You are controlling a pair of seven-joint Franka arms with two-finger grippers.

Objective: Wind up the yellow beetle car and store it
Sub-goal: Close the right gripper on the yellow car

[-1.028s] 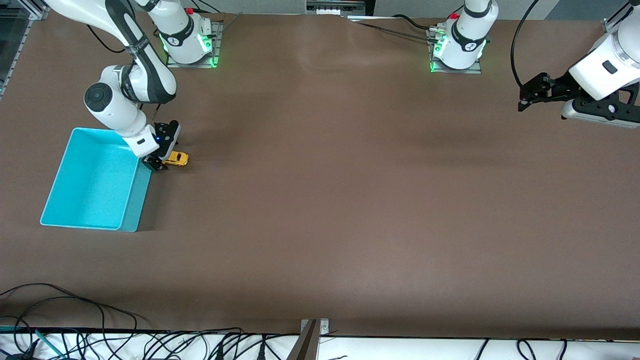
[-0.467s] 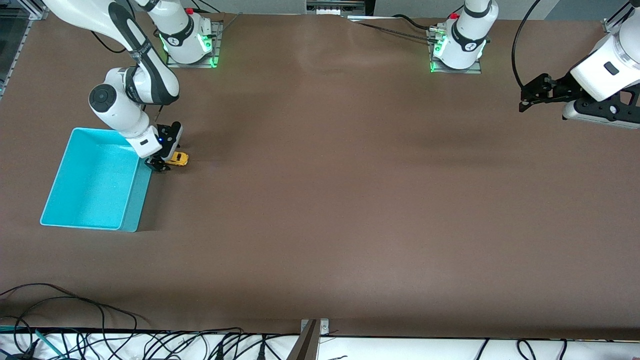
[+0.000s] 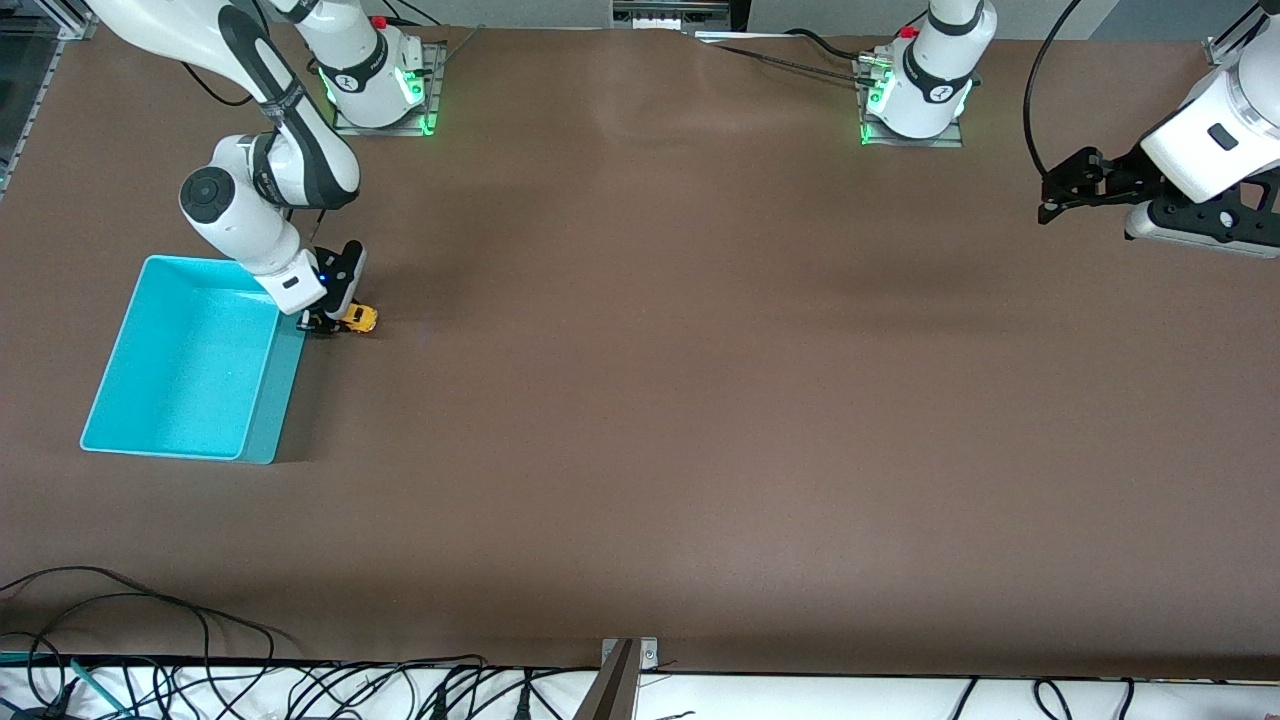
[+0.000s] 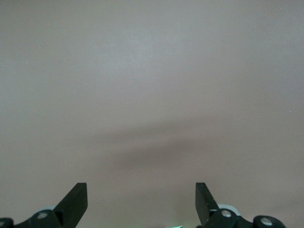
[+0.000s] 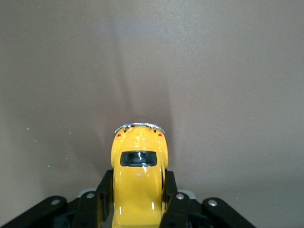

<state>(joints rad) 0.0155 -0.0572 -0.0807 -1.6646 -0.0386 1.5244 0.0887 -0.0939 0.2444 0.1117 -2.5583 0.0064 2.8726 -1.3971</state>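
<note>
Turquoise bin on brown table, cables along edge

The car is glossy yellow, with a dark window, a chrome bumper strip and two small red lights at its visible end. The right gripper clasping it is black with silver screws, on a white arm with black joints. The bin is plain turquoise. The table is uniform matte brown. The left gripper is black, its arm white. Both arm bases glow green.
</note>
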